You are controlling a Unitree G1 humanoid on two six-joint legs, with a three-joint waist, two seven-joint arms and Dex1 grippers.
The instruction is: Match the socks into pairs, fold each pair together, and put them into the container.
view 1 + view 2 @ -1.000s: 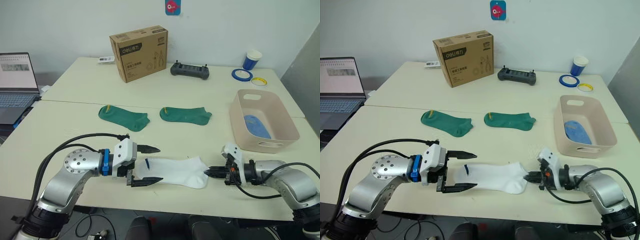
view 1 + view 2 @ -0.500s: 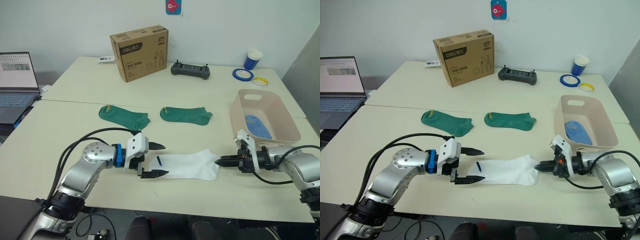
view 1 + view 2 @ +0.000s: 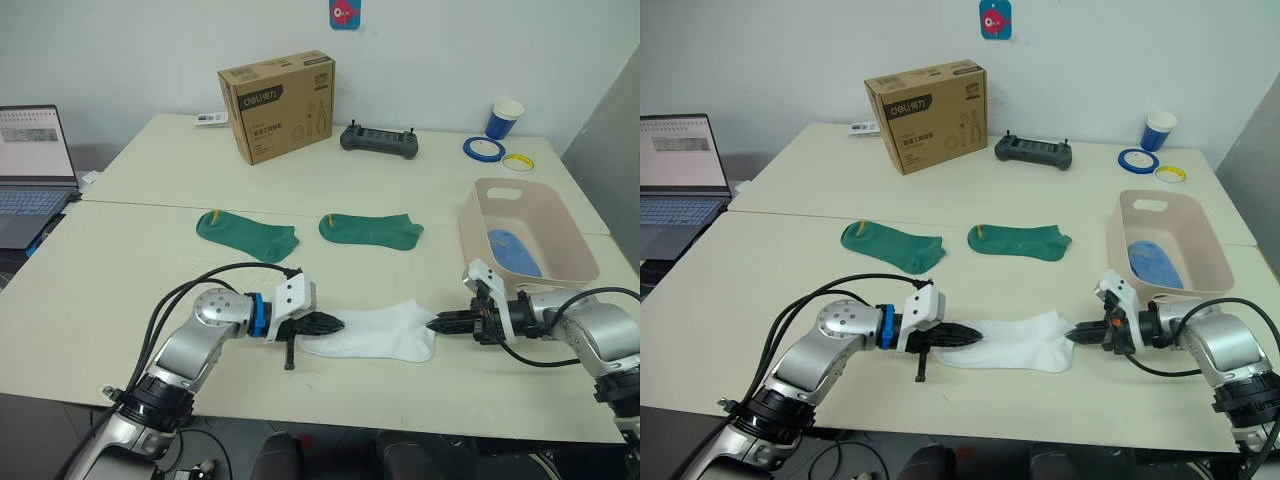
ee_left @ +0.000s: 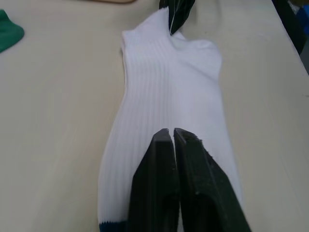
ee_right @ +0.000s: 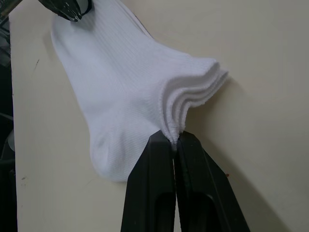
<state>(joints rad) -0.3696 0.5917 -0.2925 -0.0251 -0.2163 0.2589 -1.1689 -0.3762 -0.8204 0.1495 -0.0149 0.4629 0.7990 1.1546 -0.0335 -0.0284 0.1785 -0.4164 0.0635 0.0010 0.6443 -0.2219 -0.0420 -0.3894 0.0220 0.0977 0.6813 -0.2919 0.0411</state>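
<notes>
The white socks [image 3: 378, 333] lie stacked and flat near the table's front edge. My left gripper [image 3: 337, 323] is shut, its tips pinching the toe end, where a dark stripe [image 4: 112, 226] shows. At the opposite end my right gripper [image 5: 174, 141] is shut on the layered edge of those white socks [image 5: 120, 82]. Two dark green socks [image 3: 248, 233] [image 3: 371, 230] lie apart, side by side, farther back on the table. The pale pink container [image 3: 575, 268] stands at the right, just behind my right arm, with light blue socks [image 3: 514, 250] inside.
A brown cardboard box [image 3: 278, 105], a black controller [image 3: 379, 140], a blue cup [image 3: 506, 118] and two tape rolls [image 3: 483, 149] [image 3: 517, 161] sit along the back. A laptop [image 3: 35, 170] stands at the far left.
My left gripper moved right onto the white socks' toe end and closed from wide open. The right gripper, still shut, drew the socks a little to the right.
</notes>
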